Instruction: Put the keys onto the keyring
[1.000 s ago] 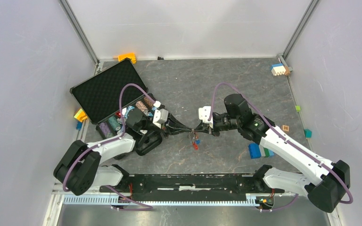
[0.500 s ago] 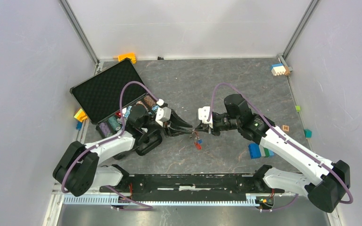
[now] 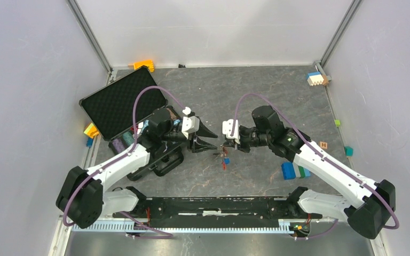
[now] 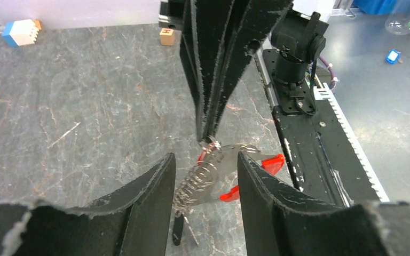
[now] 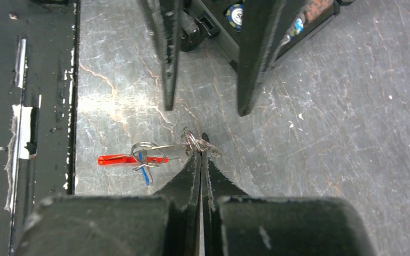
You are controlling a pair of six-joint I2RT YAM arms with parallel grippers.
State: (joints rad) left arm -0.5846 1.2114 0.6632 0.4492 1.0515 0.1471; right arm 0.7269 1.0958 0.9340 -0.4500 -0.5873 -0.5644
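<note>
Keyring (image 5: 195,143) is pinched by the right gripper (image 5: 200,153), jaws pressed together. Just beside the keyring sits the left gripper (image 4: 205,160), jaws part open. It should close slowly on the coil, not knocking the blue key (image 5: 145,175)

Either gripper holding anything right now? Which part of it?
Right gripper is shut on the keyring, fingers pinching its coiled ring end. Left gripper is open, holding nothing.

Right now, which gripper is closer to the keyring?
Right. The right gripper is shut on one end of the keyring. The left gripper is open, facing it, with its tips a little short and not touching.
</note>
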